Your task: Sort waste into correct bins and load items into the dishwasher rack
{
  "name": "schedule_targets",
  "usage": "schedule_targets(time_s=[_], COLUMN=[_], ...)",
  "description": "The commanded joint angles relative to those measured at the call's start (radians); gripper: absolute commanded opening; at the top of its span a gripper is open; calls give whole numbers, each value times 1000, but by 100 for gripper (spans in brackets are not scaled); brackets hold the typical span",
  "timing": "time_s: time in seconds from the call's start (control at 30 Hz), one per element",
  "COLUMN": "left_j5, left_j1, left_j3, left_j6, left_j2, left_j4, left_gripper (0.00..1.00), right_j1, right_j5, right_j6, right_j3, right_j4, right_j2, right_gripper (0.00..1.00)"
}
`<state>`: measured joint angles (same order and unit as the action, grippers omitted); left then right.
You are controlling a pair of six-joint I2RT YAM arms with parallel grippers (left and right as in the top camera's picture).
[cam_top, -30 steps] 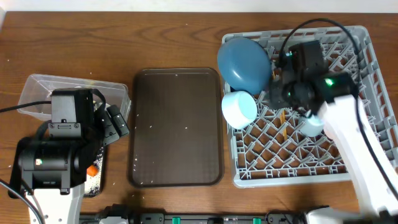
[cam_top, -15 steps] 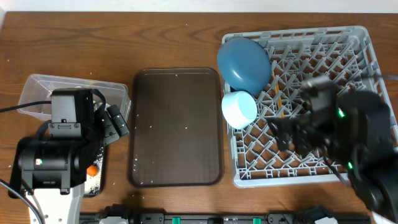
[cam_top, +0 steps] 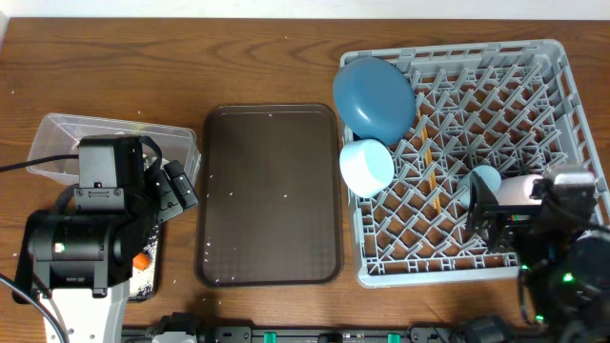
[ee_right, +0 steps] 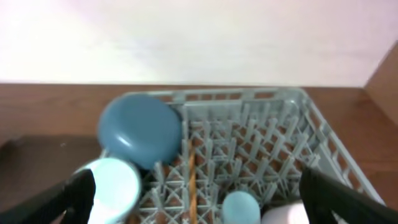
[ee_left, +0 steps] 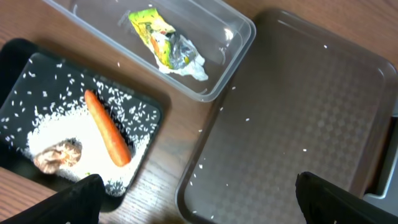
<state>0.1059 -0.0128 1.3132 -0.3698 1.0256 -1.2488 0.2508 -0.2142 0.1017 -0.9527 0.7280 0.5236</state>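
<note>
The grey dishwasher rack (cam_top: 534,95) holds the blue plate (cam_top: 374,95), the white bowl (cam_top: 367,167), the wooden chopsticks (cam_top: 431,173), the light-blue cup (cam_top: 485,178) and the pale pink cup (cam_top: 519,190). My right gripper (cam_top: 505,214) is open and empty at the rack's right side, near the cups (ee_right: 241,208). My left gripper (ee_left: 199,208) is open and empty above the table. The wrapper with tissue (ee_left: 165,43) lies in the clear tub (ee_left: 242,37). The carrot (ee_left: 107,127), brown lump (ee_left: 57,155) and rice (ee_left: 43,124) lie in the black tray (ee_left: 25,68).
The dark brown serving tray (cam_top: 272,191) lies in the middle with a few rice grains on it. The left arm (cam_top: 91,229) covers most of the black tray in the overhead view. A white wall stands beyond the rack.
The right arm has pulled back from the rack's middle to its right side. The light-blue and pink cups now show in the rack. The left arm has not moved.
</note>
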Motion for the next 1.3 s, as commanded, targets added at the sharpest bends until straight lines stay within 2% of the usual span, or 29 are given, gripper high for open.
schedule_targets(time_s=[0.0, 0.27, 0.47, 0.6, 0.8, 1.27], left_j5=[11, 11, 11, 11, 11, 11], left_j1=[6, 6, 6, 6, 6, 6], left_j3=[7, 7, 7, 7, 7, 7], left_j6=[-9, -9, -9, -9, -9, -9], left_j2=[1, 1, 1, 1, 1, 1], left_j4=[-1, -1, -1, -1, -1, -1], left_gripper=[98, 98, 98, 98, 98, 98], right_j1=[-42, -82, -88, -89, -89, -88], right_j5=[10, 82, 92, 92, 92, 99], right_j6=[-13, -13, -13, -13, -13, -5], right_j3=[191, 578, 773, 844, 949, 948], right_j4=[-91, -328, -502, -554, -686, -667], right_j2=[-95, -327, -462, -520, -518, -518], right_gripper=[99, 99, 99, 99, 99, 99])
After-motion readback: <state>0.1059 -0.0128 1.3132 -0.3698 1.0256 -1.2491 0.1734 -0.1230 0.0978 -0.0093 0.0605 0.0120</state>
